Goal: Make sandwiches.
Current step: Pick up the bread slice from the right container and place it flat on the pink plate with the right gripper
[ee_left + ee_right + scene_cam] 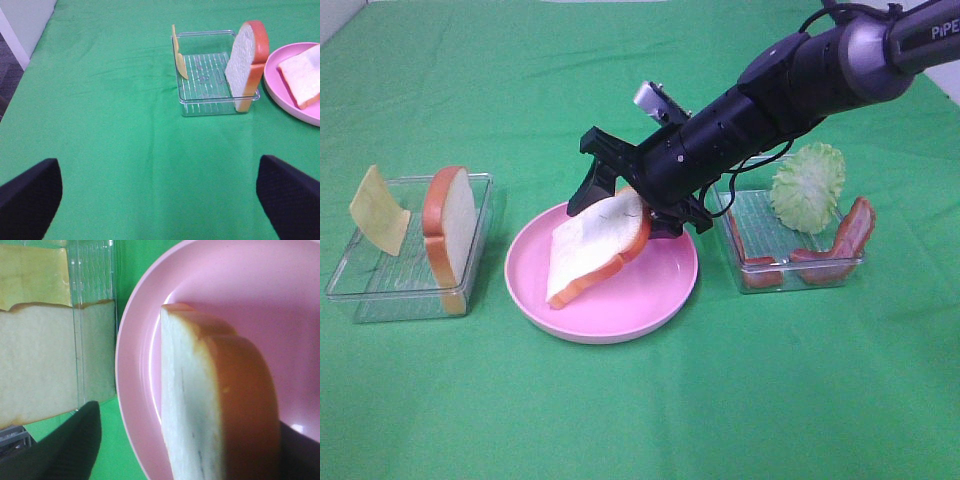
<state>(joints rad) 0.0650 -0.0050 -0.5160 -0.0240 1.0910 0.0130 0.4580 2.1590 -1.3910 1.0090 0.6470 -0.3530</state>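
You have 1 of the 5 layers at the plate. The right gripper reaches across the middle to the round pink plate. Its jaws stand apart around the upper end of a white toy bread slice with orange-brown crust. In the right wrist view 1 finger shows a clear gap of plate and cloth between itself and the white face, so I record no clamp on the slice. That slice is not flat: its lower edge rests on the plate and its upper end tilts up between the jaws. I judge the base layer delivered but not settled. The left gripper hangs over the bare green cloth, jaws wide apart, nothing between them. Outstanding items follow. The second white bread slice stands on edge at the plate-side end of the clear plastic rectangular tray on the left. The yellow cheese square leans at the other end of that tray. The pale green lettuce leaf and the reddish-pink bacon strips sit in the clear plastic tray on the right, just beside the plate. None of these 4 is on the plate. My assessment: you are at the first step, with every filling and the top slice left to stack.
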